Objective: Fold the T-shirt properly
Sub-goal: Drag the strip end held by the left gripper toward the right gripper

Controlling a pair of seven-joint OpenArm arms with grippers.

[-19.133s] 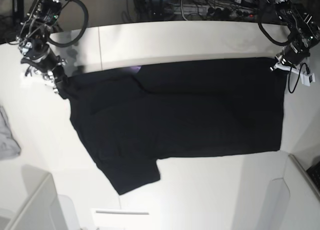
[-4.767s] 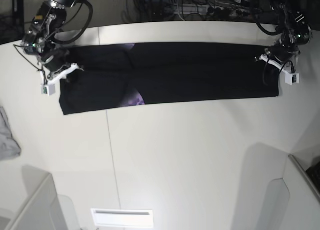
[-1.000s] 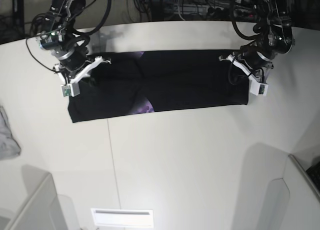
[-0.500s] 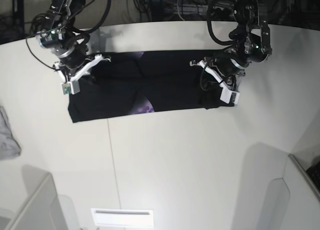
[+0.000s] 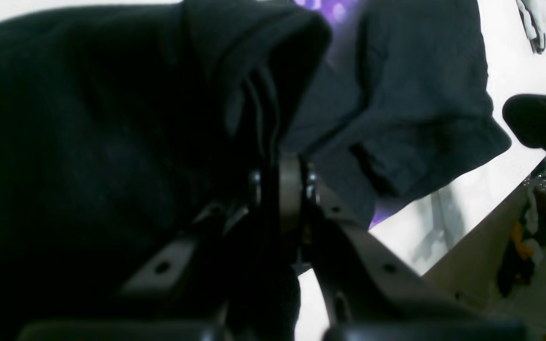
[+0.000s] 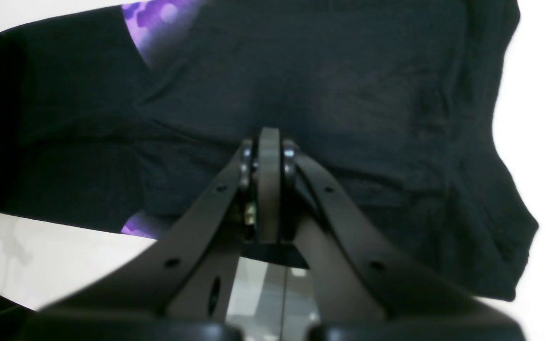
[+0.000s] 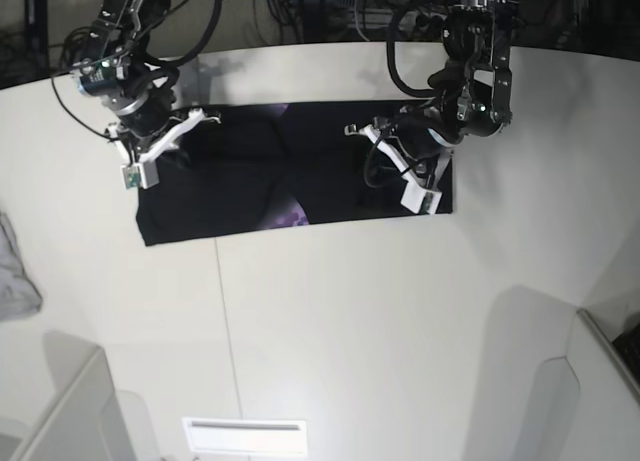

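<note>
Left tool (image 5: 277,189) clenched on lifted T-shirt (image 7: 300,171) edge; right tool (image 6: 268,161) clenched, empty above the cloth.

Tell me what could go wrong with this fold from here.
1. The left hand grips only a bunched edge of the shirt; layers could slip out and the fold land crooked.
2. The right hand pins nothing; dragging may shift the whole shirt on the table.
3. The carried end sags, so it could land wrinkled.

My base camera looks down on the bench (image 7: 350,311); both wrist cameras peer closely along my tools onto the T-shirt (image 7: 250,186).
</note>
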